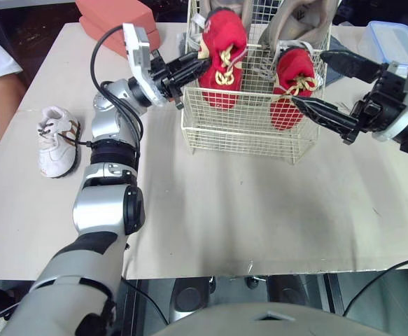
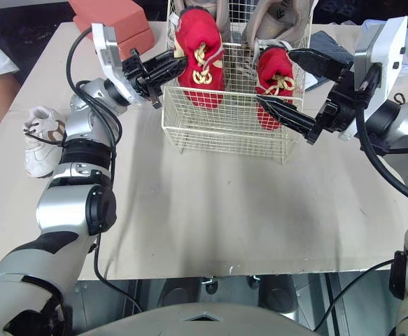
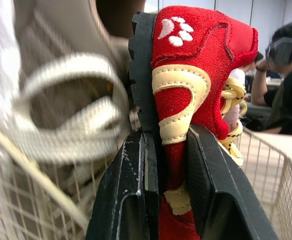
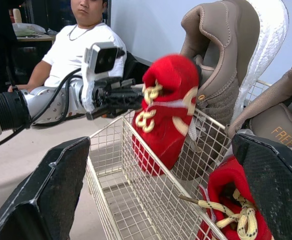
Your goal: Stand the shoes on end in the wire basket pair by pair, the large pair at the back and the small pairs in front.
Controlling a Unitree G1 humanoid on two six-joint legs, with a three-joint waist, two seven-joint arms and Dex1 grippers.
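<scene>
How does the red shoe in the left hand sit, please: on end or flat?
On end: the red shoe points toe-down into the wire basket, heel up, gripped by the left hand.

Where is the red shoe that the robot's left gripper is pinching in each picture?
Left eye view: the red shoe stands at the wire basket's left end, upper middle.
Right eye view: the red shoe, same place, upper middle.
Left wrist view: the red shoe, clamped in the left gripper.
Right wrist view: the red shoe, in front of the tan shoe.
Shared landmark: the wire basket.
</scene>
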